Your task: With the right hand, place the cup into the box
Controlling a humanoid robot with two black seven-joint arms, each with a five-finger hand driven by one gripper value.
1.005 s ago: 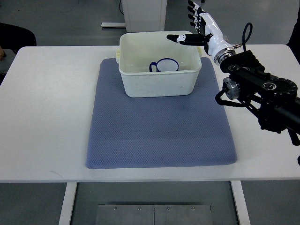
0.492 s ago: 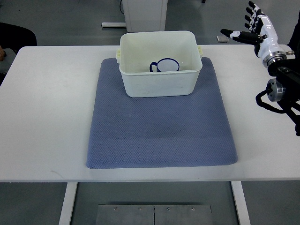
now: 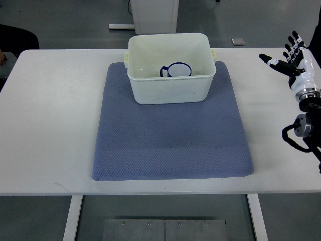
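**Already in the box: cup sits inside while the right robot hand hangs off to the side**

Now the right robot hand (image 3: 293, 59) shows at the right edge of the top view, over the far right part of the white desk (image 3: 50, 125). Its fingers (image 3: 291, 44) are spread and straight, the thumb poking out toward the middle of the desk, and it holds nothing. The white palm and wrist run back into the dark arm joints, which leave the picture at the right edge.

Well away from the robot hand, off on its thumb side and across a stretch of bare desk, stands the cream plastic box (image 3: 170, 68). It is an open rectangular tub with small lugs at its ends, and it rests on the far part of a blue-grey textured mat (image 3: 170, 145). The mat lies flat on the desk and reaches from under the box toward the near edge, with its right border closer to the robot hand than the box is.

The cup (image 3: 177, 70) is inside the box, on its bottom, toward the near wall. It is white with a dark blue rim, its mouth faces up, and a dark blue handle sticks out on the side turned away from the robot hand. Nothing touches the cup but the box around it.

Beyond the desk, a white cabinet base (image 3: 153, 15) stands on the grey floor.
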